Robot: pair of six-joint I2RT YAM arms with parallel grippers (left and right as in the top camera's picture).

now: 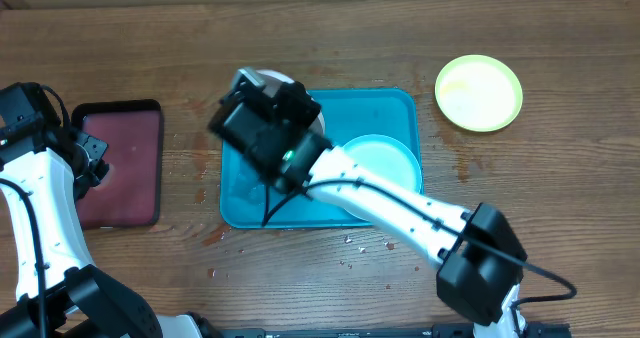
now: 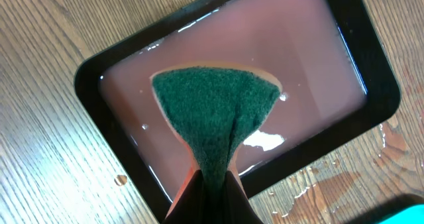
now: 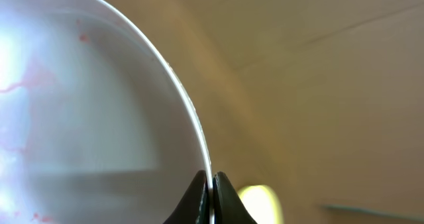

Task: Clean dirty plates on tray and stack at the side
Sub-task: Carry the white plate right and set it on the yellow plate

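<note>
Green sponge (image 2: 212, 118) over dark-red tray (image 1: 125, 138), right arm (image 1: 380, 203) masking white plate (image 3: 99, 118)

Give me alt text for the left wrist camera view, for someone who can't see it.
The left pincer pinches a green scouring sponge with an orange edge, which fans out over a black-rimmed rectangular tray holding pinkish-red liquid. The tray sits on a wet wooden table.
</note>
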